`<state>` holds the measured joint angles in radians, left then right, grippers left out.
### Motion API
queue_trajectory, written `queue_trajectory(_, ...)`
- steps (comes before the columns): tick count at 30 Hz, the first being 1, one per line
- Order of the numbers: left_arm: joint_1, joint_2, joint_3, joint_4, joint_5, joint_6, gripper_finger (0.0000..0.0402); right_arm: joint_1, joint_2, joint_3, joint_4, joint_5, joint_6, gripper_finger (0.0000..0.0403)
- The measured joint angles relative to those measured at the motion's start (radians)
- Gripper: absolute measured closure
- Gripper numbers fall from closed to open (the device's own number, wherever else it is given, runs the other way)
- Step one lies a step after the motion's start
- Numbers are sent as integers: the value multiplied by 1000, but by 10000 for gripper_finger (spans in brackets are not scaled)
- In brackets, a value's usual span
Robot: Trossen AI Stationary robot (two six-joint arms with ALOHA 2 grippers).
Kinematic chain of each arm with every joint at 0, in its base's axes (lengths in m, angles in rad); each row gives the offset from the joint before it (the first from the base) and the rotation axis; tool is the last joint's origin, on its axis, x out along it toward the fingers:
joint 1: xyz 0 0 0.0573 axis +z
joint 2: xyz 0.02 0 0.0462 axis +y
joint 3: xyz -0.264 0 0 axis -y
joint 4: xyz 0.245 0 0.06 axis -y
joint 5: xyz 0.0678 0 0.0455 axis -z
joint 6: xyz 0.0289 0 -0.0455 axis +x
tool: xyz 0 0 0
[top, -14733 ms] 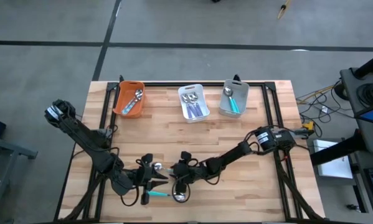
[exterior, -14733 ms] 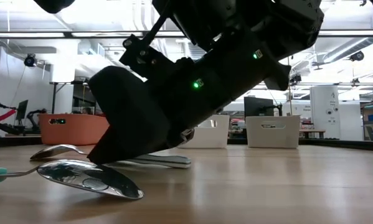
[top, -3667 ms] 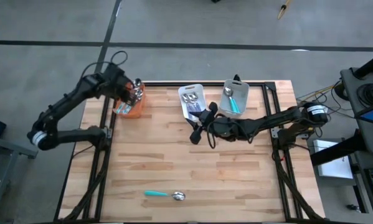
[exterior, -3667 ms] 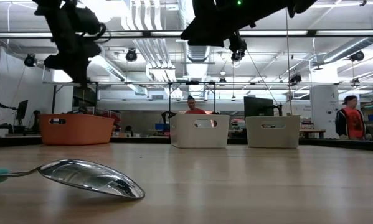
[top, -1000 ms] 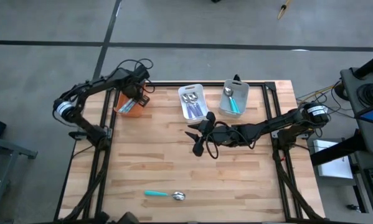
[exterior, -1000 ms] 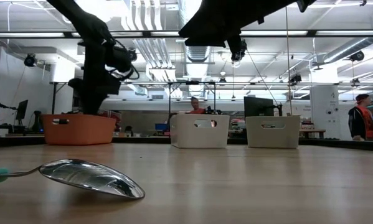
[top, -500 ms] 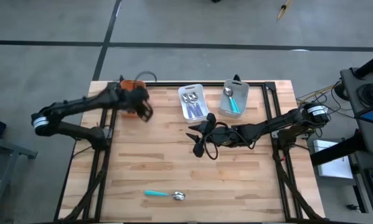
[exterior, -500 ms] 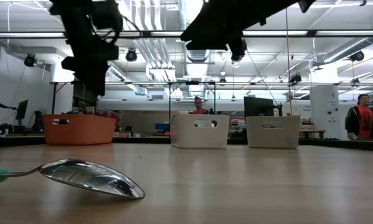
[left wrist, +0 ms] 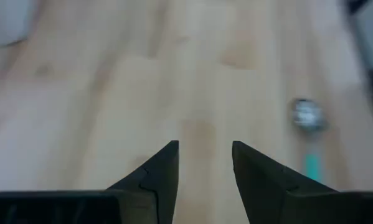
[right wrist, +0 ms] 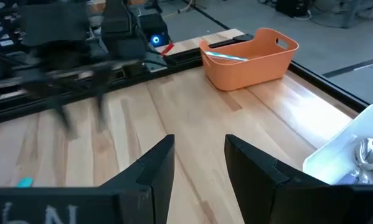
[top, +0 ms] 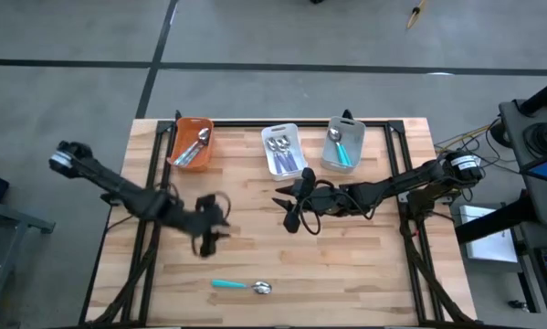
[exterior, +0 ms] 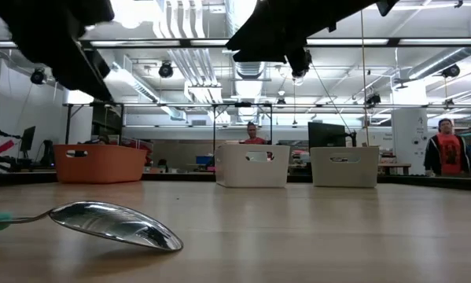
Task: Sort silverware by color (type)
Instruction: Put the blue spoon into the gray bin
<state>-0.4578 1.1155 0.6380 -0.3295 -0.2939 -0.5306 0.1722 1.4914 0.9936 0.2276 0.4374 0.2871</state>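
One spoon (top: 241, 286) with a teal handle and a shiny bowl lies flat on the wooden table near its front edge; the low view shows its bowl (exterior: 115, 225) close up. My left gripper (top: 211, 228) hovers open above the table, left of centre and on the far side of that spoon, which lies ahead of its fingers (left wrist: 307, 124). My right gripper (top: 288, 210) hangs open over the table's middle, in front of the white bin, with nothing between its fingers (right wrist: 198, 140). More silverware lies in the three bins at the back.
Along the far edge stand an orange bin (top: 191, 144), a white bin (top: 282, 151) and a grey bin (top: 343, 144), each with silverware inside. Bare wood lies between the bins and the spoon. People stand in the room beyond the table (exterior: 447, 153).
My left gripper has swung from the orange bin at the far left toward the table's near edge and the middle, turning as it went, and now hangs over bare wood close to the teal spoon. The spoon has not moved.
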Motion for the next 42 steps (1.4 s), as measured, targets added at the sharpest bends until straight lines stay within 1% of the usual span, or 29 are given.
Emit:
queue_trajectory(4, -140, 58, -12, 128, -69, -22, 272, 0, 0, 0, 0, 7, 0, 275)
queue_trajectory(9, -220, 163, 32, 144, -108, -49, 272, 0, 0, 0, -3, 7, -2, 273)
queue_trajectory(17, -259, 343, 109, 143, -108, -55, 272, 0, 0, 0, -7, 7, 1, 275)
queue_trajectory(23, -275, 412, 129, 147, -100, -63, 272, 0, 0, 0, -10, -2, 2, 270)
queue_trajectory(25, -280, 433, 147, 153, -83, -66, 272, 0, 0, 0, -10, -20, 2, 271)
queue_trajectory(29, -295, 467, 186, 150, -82, -51, 270, 0, 0, 0, -14, -35, 15, 275)
queue_trajectory(32, -307, 484, 204, 149, -82, -39, 258, 1, 0, 0, -14, -52, 18, 274)
queue_trajectory(38, -327, 510, 212, 156, -81, -47, 218, 25, 0, 0, -15, -53, 18, 268)
queue_trajectory(42, -335, 528, 212, 197, -81, -59, 208, 39, 0, 0, -15, -53, 20, 271)
